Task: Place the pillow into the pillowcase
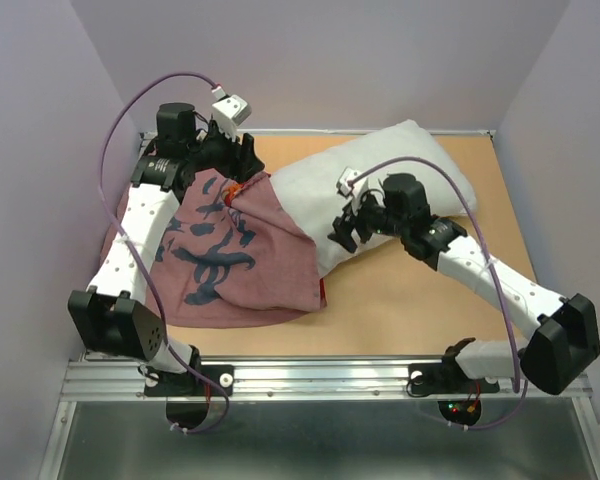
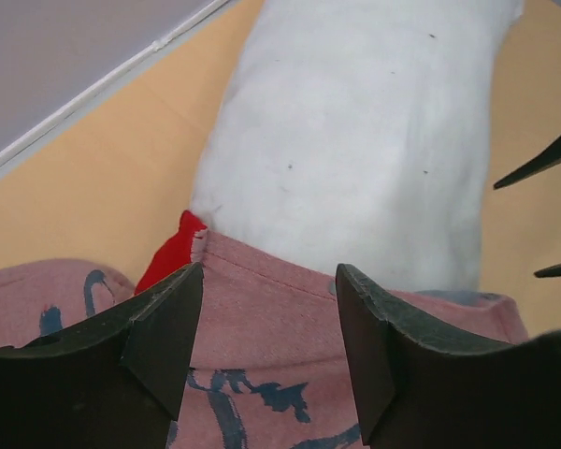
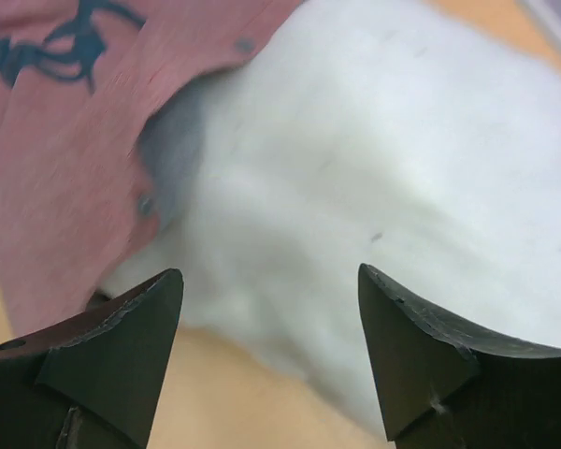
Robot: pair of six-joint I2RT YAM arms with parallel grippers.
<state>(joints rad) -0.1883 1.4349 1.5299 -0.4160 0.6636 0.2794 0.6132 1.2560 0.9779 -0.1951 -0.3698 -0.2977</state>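
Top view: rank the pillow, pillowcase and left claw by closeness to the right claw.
1. Pillow, directly beneath the right claw.
2. Pillowcase, its mouth just to the left.
3. Left claw, far left, at the pillowcase's back corner.

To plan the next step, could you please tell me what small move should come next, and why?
Probably close the open left hand on the pillowcase hem beneath it: the pillow is only partly inside, and the right hand, open too, holds nothing.
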